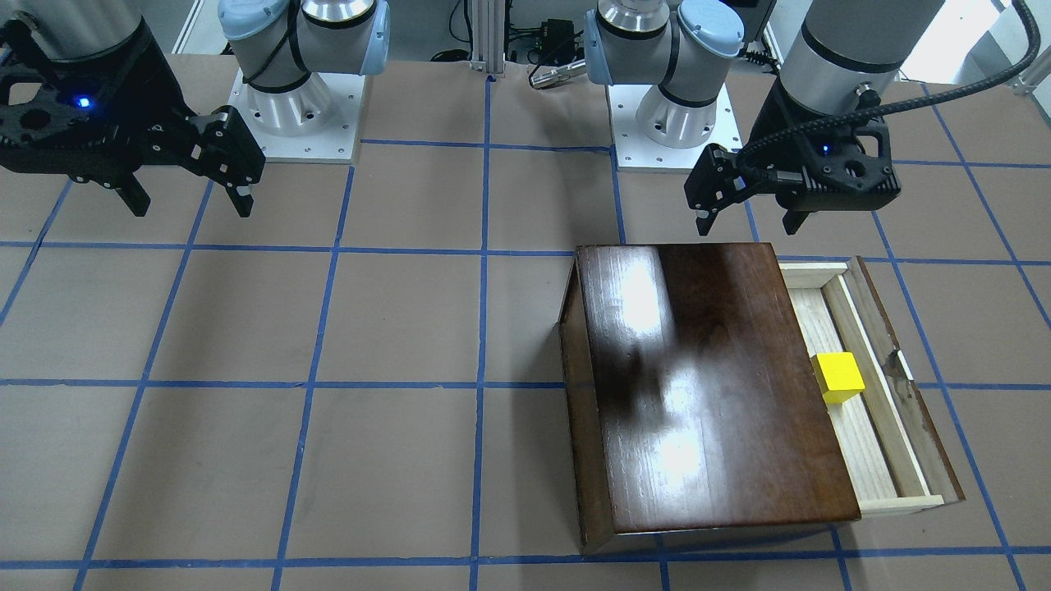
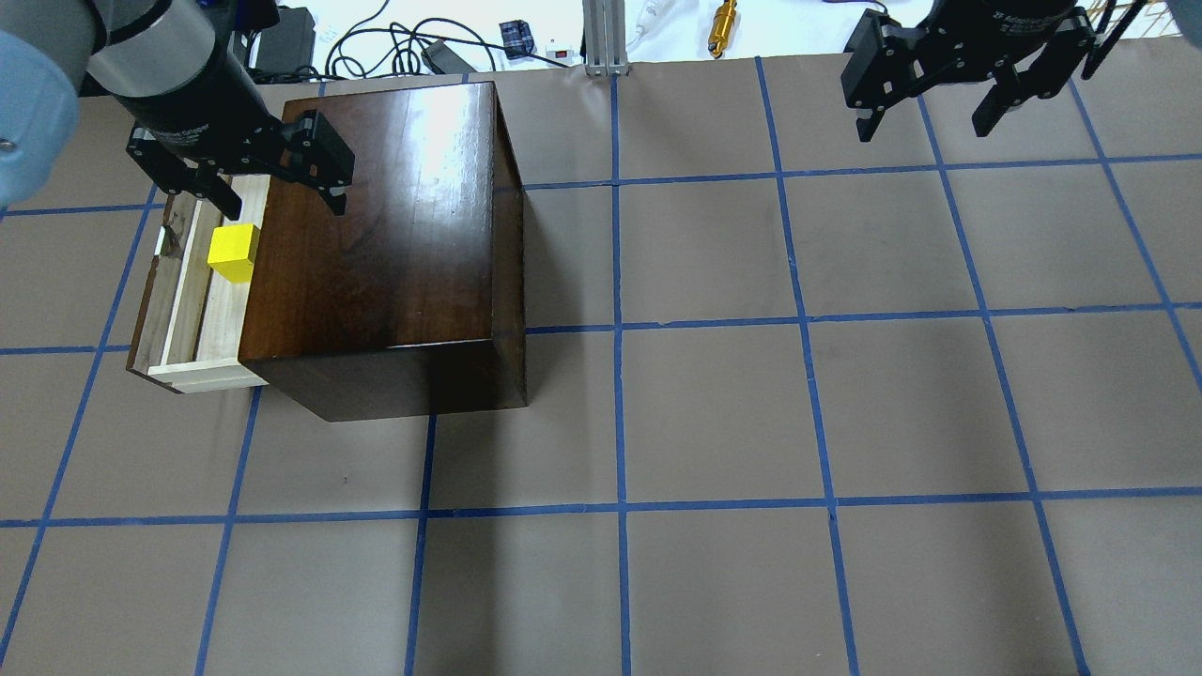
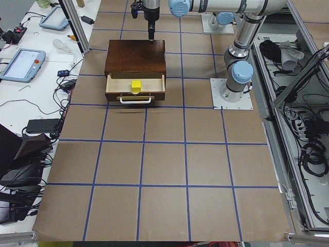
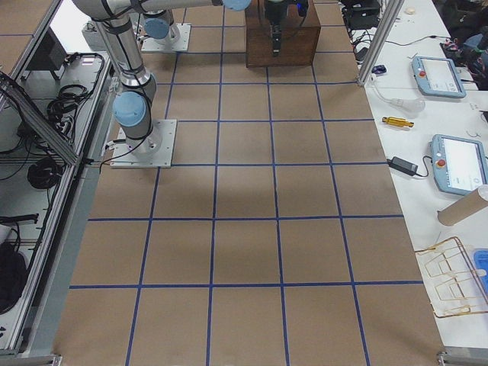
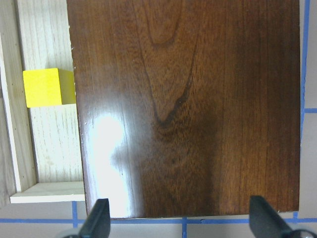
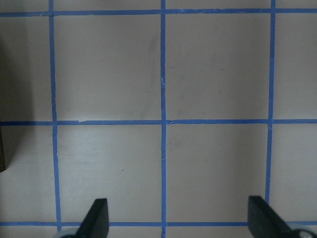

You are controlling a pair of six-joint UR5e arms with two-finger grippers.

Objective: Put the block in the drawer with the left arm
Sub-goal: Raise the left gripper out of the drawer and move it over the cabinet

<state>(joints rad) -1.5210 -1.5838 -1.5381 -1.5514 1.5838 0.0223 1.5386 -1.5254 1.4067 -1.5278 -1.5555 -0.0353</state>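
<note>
The yellow block (image 1: pixel 837 377) lies in the pulled-out drawer (image 1: pixel 860 447) of the dark-brown cabinet (image 1: pixel 706 386). It also shows in the overhead view (image 2: pixel 233 252), the left side view (image 3: pixel 136 86) and the left wrist view (image 5: pixel 48 88). My left gripper (image 1: pixel 749 223) is open and empty. It hangs above the cabinet's robot-side edge, apart from the block, and also shows in the overhead view (image 2: pixel 282 205). My right gripper (image 1: pixel 191 205) is open and empty over bare table far from the cabinet, as in the overhead view (image 2: pixel 922 130).
The table (image 2: pixel 714 404) is brown with a blue tape grid. Cables and a brass tool (image 2: pixel 724 17) lie beyond its far edge. The two arm bases (image 1: pixel 296 107) stand on white plates on the robot side.
</note>
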